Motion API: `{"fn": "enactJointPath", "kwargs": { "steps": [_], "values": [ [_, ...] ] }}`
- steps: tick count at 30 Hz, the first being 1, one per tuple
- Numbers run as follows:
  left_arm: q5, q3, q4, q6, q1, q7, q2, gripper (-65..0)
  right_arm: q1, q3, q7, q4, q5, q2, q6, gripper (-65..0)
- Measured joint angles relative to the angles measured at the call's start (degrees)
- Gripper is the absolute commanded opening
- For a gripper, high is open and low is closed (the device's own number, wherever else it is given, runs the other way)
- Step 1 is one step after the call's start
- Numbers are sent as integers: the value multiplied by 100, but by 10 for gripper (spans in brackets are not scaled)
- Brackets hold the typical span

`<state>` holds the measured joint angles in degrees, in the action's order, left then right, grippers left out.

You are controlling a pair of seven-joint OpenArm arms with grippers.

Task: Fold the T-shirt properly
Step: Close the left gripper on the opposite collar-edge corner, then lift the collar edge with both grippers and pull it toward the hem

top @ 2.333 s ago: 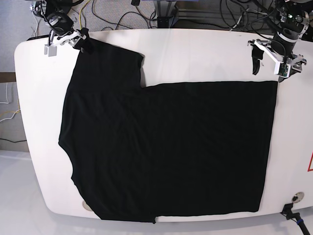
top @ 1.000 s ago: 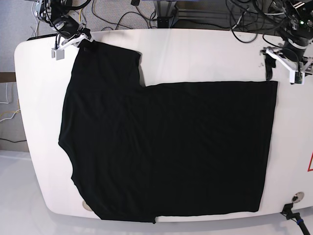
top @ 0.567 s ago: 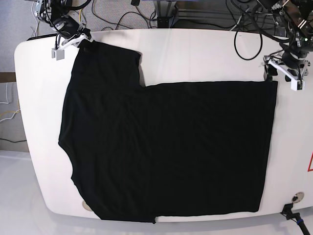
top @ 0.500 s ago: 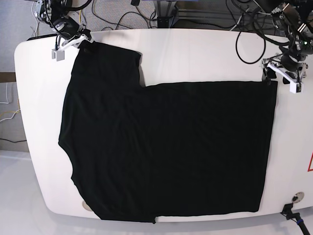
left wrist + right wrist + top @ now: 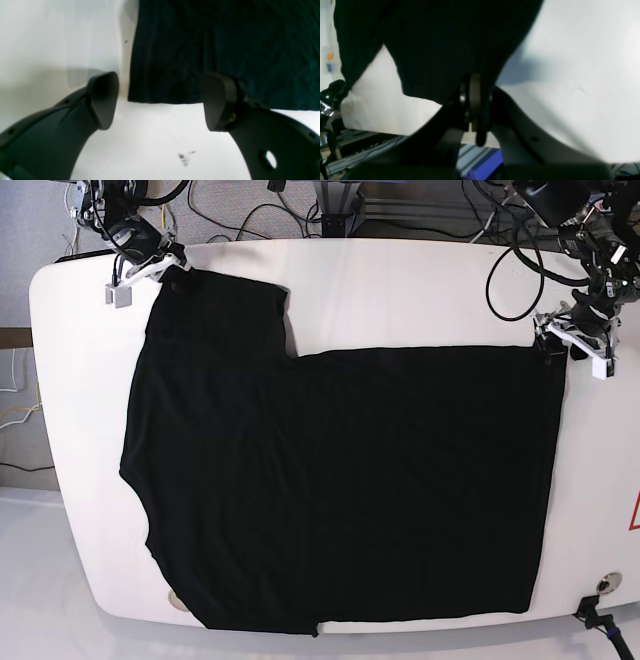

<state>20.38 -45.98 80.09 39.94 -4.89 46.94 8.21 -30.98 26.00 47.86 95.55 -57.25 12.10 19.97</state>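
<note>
The black T-shirt (image 5: 350, 480) lies spread flat over most of the white table (image 5: 400, 290). In the base view my right gripper (image 5: 150, 268) is at the far left corner, shut on the T-shirt's sleeve edge. The right wrist view shows that gripper (image 5: 475, 100) pinched on the black T-shirt (image 5: 440, 37), which hangs lifted off the table. My left gripper (image 5: 570, 345) sits low at the T-shirt's far right corner, open. In the left wrist view the left gripper (image 5: 161, 102) has its fingers either side of the T-shirt corner (image 5: 175, 62), which lies just beyond the tips.
Cables (image 5: 250, 210) and a frame crowd the area behind the table's far edge. A round fitting (image 5: 606, 585) sits near the front right corner, and a red mark (image 5: 634, 515) shows at the right edge. The T-shirt's hem overhangs the front edge.
My left gripper has come down and toward the T-shirt's far right corner, staying open. The right gripper has closed on the sleeve with little movement.
</note>
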Motion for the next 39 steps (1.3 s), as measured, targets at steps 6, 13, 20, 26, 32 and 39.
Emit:
{"fn": "enactJointPath", "kwargs": {
  "steps": [6, 13, 20, 26, 32, 39],
  "values": [
    [57, 356, 13, 0, 17, -24, -22, -158, 15, 0, 4, 0, 2, -2, 0, -650],
    [92, 553, 17, 2, 28, -24, -11, -160, 17, 0, 11, 0, 0, -2, 0, -650],
    [94, 553, 20, 2, 28, -28, -20, -242, 15, 0, 22, 0, 2, -2, 0, -650],
    [28, 549, 9, -2, 13, 37, -28, -650, 17, 0, 22, 0, 2, -2, 0, -650],
    [28, 549, 2, -2, 15, 63, -37, -650, 59, 0, 22, 0, 0, -2, 0, -650],
    [22, 542, 70, -2, -81, 85, -35, -650, 11, 0, 24, 42, 7, -4, -2, -650]
  ]
}}
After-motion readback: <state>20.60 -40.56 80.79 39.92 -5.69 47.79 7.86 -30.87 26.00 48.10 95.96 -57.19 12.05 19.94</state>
